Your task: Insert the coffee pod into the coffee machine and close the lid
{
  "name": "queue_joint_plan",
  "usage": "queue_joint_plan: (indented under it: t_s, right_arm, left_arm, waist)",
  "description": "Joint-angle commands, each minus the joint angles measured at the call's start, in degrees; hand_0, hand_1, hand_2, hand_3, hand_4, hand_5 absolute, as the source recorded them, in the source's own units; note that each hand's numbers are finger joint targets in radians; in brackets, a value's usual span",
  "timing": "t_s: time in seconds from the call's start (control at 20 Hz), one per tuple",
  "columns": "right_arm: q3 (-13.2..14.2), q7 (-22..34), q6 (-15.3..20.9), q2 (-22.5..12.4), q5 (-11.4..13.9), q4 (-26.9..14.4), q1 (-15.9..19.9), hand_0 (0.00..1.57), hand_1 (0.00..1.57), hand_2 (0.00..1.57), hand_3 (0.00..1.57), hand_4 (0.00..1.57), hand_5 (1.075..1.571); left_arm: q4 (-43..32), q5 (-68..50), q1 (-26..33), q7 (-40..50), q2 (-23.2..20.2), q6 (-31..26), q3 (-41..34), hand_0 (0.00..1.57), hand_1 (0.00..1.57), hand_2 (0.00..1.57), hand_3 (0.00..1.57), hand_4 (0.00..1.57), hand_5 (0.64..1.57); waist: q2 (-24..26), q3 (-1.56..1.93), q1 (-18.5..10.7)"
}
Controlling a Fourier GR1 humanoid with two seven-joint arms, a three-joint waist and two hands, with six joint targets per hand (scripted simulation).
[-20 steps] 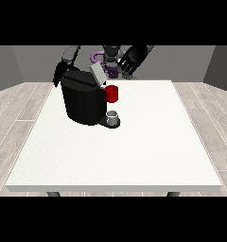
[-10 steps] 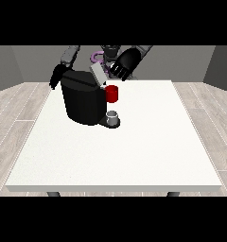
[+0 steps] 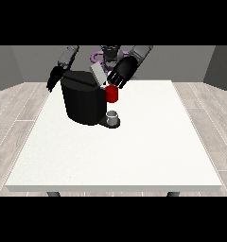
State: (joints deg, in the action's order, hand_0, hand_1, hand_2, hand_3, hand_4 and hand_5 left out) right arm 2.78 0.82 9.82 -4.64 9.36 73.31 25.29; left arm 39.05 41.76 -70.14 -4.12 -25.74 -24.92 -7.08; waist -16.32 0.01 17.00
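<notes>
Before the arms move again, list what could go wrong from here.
1. The robot hand at the view's right hangs just above the raised lid and the red part at the coffee machine's front; coming down off line, it could strike the red part rather than press the lid shut.
2. A sideways push on the lid could shift the machine on the white table.
3. The small grey cup at the machine's base could be knocked.

A large white table (image 3: 134,156) stands on pale wood-plank flooring (image 3: 11,108) (grey walls (image 3: 21,61) behind).
</notes>
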Motion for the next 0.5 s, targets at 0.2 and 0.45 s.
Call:
queue_joint_plan:
  t_s: [0.2, 0.45]
  right_arm:
    - [-0.58, 0.97, -0.75, -0.46, 0.18, 1.34, 1.17, 0.00, 0.00, 0.00, 0.00, 0.12, 1.571]
    - [0.95, 1.85, -0.01, -0.20, -0.85, 0.33, 0.46, 0.00, 0.00, 0.00, 0.00, 0.00, 1.571]
  left_arm:
    - [-2.14, 0.50, -0.72, -0.54, 0.38, 1.32, -0.43, 1.20, 1.20, 1.25, 1.21, 0.44, 1.571]
    - [-2.20, 0.93, 0.09, -0.94, 0.45, 0.54, 0.15, 1.17, 1.17, 1.24, 1.20, 0.42, 1.571]
  waist:
    - [-1.14, -0.02, 1.78]
    - [1.00, -0.01, 0.21]
